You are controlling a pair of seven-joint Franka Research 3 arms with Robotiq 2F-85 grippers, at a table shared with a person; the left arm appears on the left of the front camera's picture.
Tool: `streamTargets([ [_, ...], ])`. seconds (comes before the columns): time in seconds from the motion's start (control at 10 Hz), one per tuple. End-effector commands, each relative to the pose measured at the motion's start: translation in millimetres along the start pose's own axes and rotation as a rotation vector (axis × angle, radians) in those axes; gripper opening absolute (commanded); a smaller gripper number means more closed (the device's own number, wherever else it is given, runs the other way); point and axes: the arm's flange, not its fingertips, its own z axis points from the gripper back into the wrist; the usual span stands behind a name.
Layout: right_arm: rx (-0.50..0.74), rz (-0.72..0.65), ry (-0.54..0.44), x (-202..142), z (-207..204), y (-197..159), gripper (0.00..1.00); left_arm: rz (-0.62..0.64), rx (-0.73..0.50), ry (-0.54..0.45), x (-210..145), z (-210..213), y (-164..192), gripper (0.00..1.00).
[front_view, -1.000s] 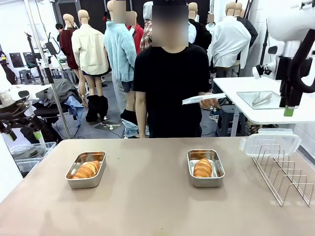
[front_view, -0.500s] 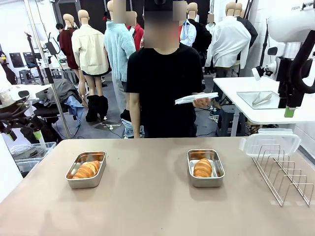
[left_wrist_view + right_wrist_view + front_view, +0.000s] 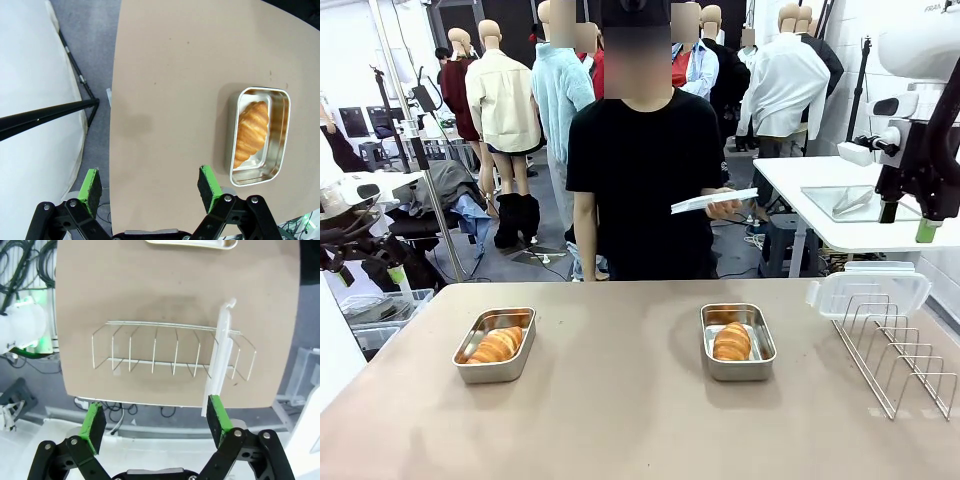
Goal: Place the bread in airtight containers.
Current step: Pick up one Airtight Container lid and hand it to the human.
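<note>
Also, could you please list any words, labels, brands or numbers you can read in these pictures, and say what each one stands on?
No text can be read for certain.
Right arm: faint grey lettering at the top corner of the front view, cut off by the edge and too small to read.
Left pan, right pan, clear lid, wire rack: no print shows.

Bright even light, soft shadows, wrist cams warped at edges.
</note>
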Motion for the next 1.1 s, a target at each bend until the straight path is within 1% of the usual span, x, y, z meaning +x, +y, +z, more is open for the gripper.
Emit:
streamTargets([
  [0.0,-0.016,-0.009,0.008,2.1,1.8,3.0,1.0,0.003,0.0,-0.01,-1.8,0.5,1.9,1.0],
  [1.0,-0.016,-0.009,0.008,2.1,1.8,3.0,1.0,0.003,0.0,-0.01,-1.8,0.5,1.9,1.0],
])
